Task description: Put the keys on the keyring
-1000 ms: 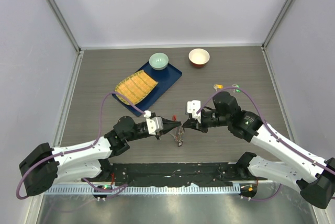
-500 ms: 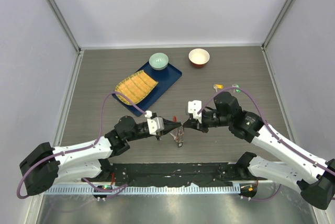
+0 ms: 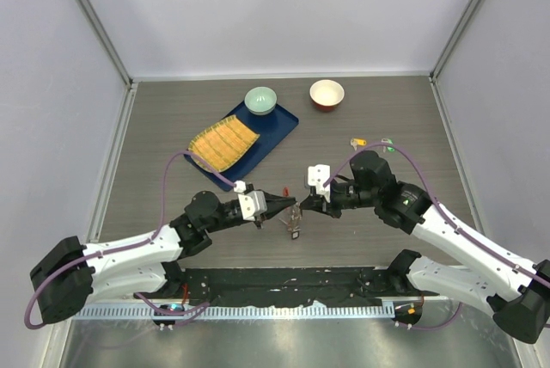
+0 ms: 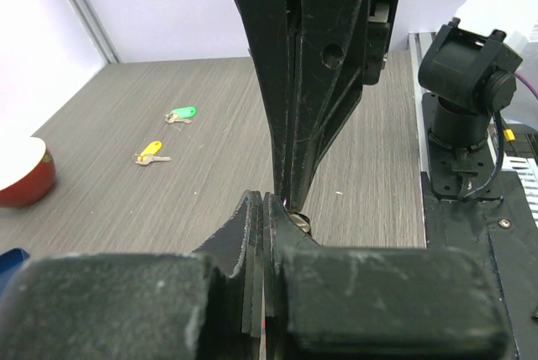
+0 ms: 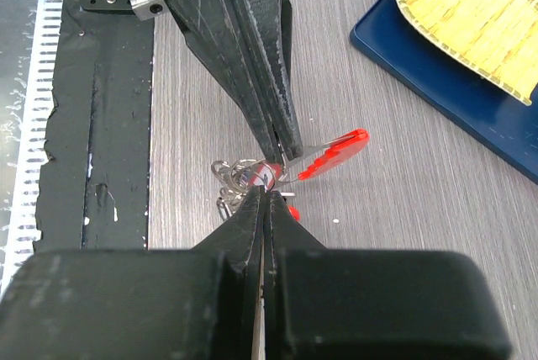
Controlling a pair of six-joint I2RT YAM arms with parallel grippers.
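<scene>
Light bright, even, diffuse, from above. Shadows on table (image 3: 387, 222) faint, soft-edged. Top view sharp throughout. Wrist views: fingers (image 4: 118, 309) close to lens blurred and grainy, tabletop beyond crisp. Dull glare on steel strip (image 3: 258, 342) at near edge.

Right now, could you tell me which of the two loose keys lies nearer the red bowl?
The yellow-headed key is nearer. The green-headed key lies just past it, on the side away from the red bowl.

blue tray (image 3: 277, 127): left of the table's (image 3: 163, 119) middle
yellow mat (image 3: 223, 144): lying on tray
green bowl (image 3: 260, 100): tray's far corner
red bowl (image 3: 326, 94): near far edge
</scene>
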